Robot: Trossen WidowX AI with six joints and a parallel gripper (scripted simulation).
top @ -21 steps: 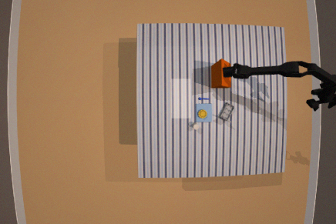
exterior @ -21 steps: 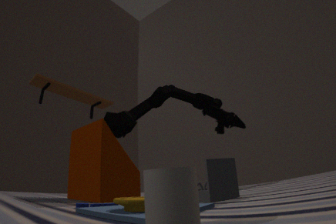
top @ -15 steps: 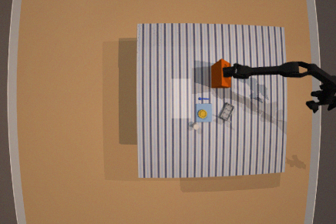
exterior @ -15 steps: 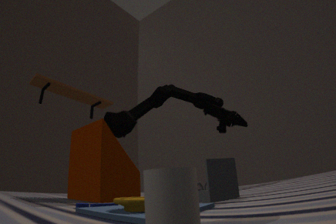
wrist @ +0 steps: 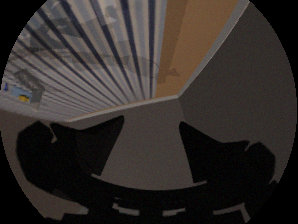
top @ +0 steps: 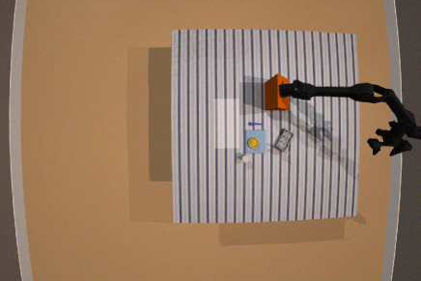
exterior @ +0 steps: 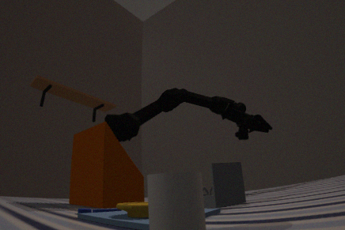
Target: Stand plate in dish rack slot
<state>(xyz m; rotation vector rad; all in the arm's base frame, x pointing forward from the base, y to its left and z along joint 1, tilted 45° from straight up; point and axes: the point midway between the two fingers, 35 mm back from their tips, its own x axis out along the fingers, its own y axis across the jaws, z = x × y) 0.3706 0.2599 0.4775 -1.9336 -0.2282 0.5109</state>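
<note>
The yellow plate [top: 254,143] [exterior: 134,209] lies flat on a light blue mat [top: 261,133] [exterior: 99,217] near the middle of the striped table [top: 208,186]. The grey dish rack [top: 284,139] [exterior: 227,184] stands just to the right of the mat. My gripper [top: 384,150] [exterior: 264,127] [wrist: 152,121] is open and empty. It hangs high in the air beyond the table's right edge, far from the plate and the rack. In the wrist view the plate [wrist: 24,98] is a tiny spot at the far left.
The orange block [top: 276,93] [exterior: 100,168] holds the arm's base behind the mat. A white cup [top: 246,158] [exterior: 176,200] stands in front of the mat, and a small blue spoon [top: 255,124] lies behind it. A wall shelf [exterior: 71,94] hangs at the back.
</note>
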